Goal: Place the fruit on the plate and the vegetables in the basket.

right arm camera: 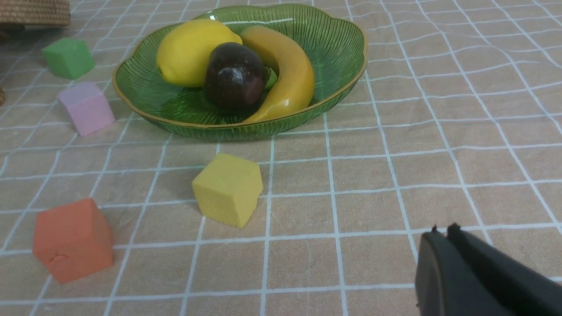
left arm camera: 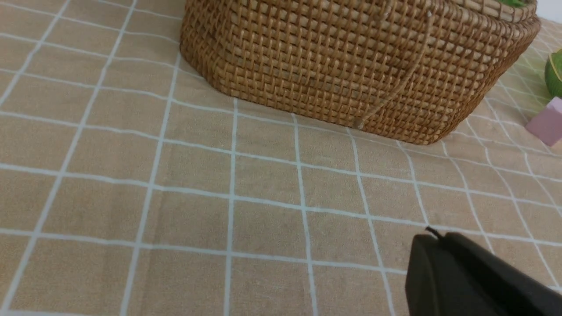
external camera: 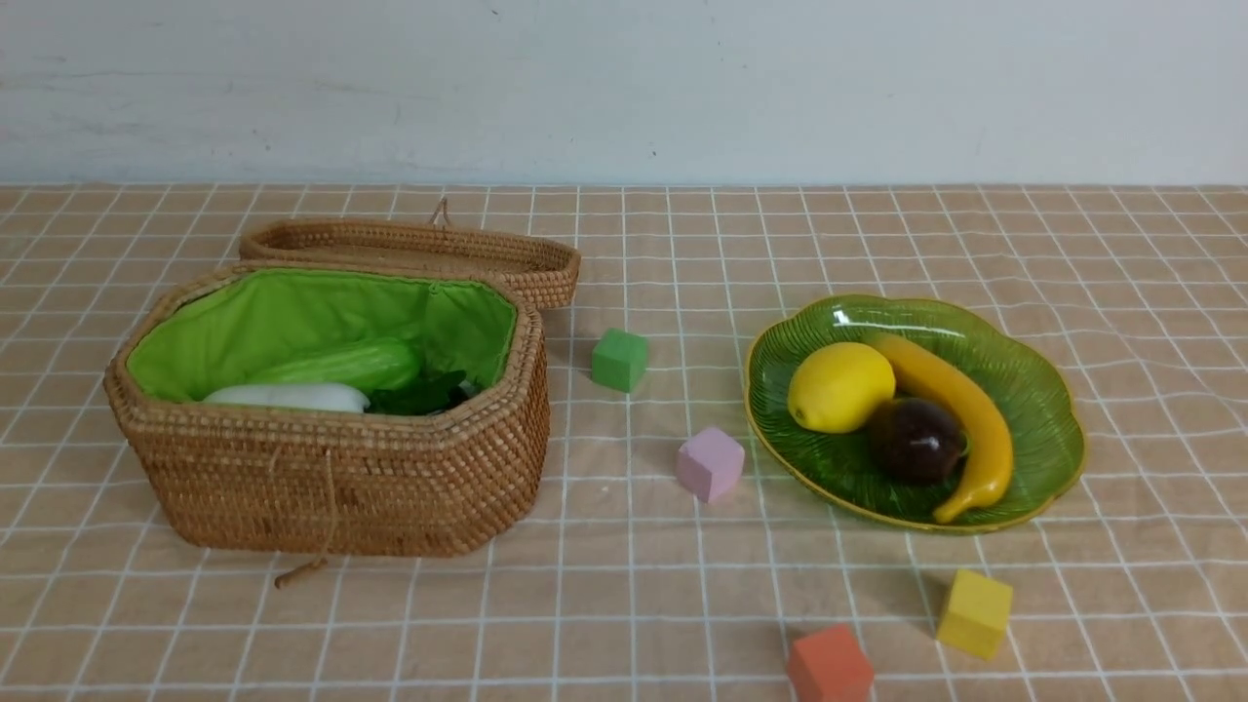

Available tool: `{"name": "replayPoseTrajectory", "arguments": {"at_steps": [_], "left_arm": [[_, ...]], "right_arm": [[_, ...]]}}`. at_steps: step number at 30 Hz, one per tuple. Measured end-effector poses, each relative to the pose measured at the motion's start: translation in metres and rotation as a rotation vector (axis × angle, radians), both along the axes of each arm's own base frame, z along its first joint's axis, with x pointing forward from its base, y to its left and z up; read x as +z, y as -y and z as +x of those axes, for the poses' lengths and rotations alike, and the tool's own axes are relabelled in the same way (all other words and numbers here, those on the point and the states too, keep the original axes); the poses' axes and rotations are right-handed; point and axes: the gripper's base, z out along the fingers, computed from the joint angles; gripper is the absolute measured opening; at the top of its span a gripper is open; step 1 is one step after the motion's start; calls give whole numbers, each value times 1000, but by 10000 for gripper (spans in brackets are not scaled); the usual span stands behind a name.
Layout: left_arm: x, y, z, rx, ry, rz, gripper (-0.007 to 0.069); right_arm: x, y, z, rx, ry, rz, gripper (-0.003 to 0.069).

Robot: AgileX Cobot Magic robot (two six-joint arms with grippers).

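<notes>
Resting on the ribbed green glass plate (external camera: 1043,429) are lemon (external camera: 839,387), banana (external camera: 960,409) and mangosteen (external camera: 916,440); vegetables (external camera: 336,375) lie in the woven wicker basket (external camera: 370,478). Left gripper (left arm camera: 432,239) and right gripper (right arm camera: 441,235) hover closed, empty, above the checked tabletop (external camera: 624,585).

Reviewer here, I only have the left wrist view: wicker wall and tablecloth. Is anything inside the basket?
Observer: Yes. In the basket a white radish lies beside a dark green leafy vegetable.
Reviewer: And the fruit?
Observer: The lemon, banana and mangosteen all sit on the plate.
Reviewer: Is the right hand holding anything?
Observer: No. The right hand is shut and empty, over bare cloth.
</notes>
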Motion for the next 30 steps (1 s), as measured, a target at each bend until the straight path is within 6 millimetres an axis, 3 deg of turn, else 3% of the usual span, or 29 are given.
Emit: {"name": "replayPoseTrajectory", "arguments": {"at_steps": [30], "left_arm": [[0,0,0,1,1,-2,-10]], "right_arm": [[0,0,0,0,0,0,45]]}}
